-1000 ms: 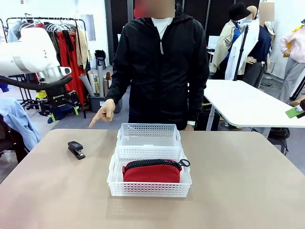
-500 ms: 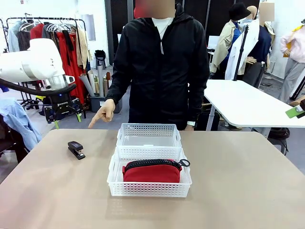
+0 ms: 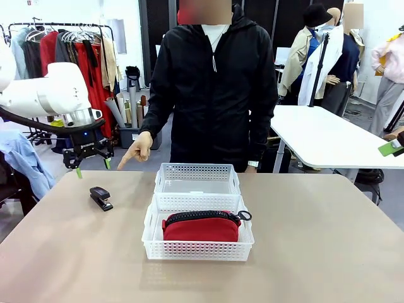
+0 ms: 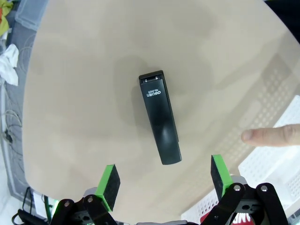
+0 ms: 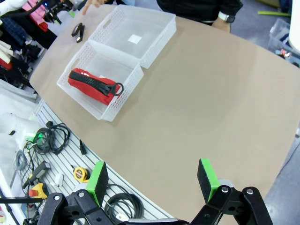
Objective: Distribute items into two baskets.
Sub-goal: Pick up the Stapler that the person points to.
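Black stapler (image 3: 100,197) lies flat on table (image 3: 328,240), left of both baskets, untouched. Left gripper (image 3: 93,168) hangs just above it, fingers spread wide, nothing between them. Red zip pouch (image 3: 202,228) sits in near white basket (image 3: 197,250). Far basket (image 3: 197,171) abuts it. Person's hand (image 3: 137,148) points down at the far edge. Right gripper (image 5: 152,180) high over table, fingers wide apart, empty.

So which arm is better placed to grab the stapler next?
Left. The left hand, open, hangs above the black stapler, lined up between its fingers in the wrist view. The right hand is open too, but far off beyond the baskets.
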Robot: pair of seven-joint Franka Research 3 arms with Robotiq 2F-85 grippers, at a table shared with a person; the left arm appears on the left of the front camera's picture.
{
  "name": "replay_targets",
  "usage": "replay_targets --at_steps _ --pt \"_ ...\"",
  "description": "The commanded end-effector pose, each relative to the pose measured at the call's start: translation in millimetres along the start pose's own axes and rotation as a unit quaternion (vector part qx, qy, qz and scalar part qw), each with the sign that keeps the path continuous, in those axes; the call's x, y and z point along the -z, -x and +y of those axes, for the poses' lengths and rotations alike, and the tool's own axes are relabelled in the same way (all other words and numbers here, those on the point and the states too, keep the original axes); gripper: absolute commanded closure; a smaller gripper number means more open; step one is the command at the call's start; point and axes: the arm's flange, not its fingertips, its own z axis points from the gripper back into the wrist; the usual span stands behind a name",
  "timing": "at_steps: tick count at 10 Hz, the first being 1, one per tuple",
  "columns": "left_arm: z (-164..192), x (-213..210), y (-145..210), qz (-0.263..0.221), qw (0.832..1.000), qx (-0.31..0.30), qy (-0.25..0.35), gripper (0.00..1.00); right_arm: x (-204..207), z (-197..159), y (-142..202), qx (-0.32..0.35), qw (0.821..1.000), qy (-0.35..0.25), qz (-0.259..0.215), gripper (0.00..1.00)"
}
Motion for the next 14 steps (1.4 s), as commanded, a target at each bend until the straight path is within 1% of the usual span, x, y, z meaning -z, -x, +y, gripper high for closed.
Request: replay_targets --at_steps 1,5,7,14 --pt "-1.0 11.0 -0.4 -0.004 1.0 -0.015 -0.011 0.0 -1.2 0.9 -2.1 -0.001 1.0 0.001 0.001 0.0" --pt "4.2 34.2 -4.4 0.0 1.0 -0.022 -0.002 0.0 -1.2 0.9 -2.1 -0.001 1.0 0.001 0.001 0.0" --pt "3.7 46.7 -4.4 0.007 1.0 -0.026 -0.012 0.0 -1.2 0.9 -2.1 -0.001 1.0 0.001 0.001 0.0" --pt "3.6 75.7 -2.8 0.014 0.999 -0.027 -0.018 0.0 -1.2 0.9 -2.1 -0.001 1.0 0.001 0.001 0.0"
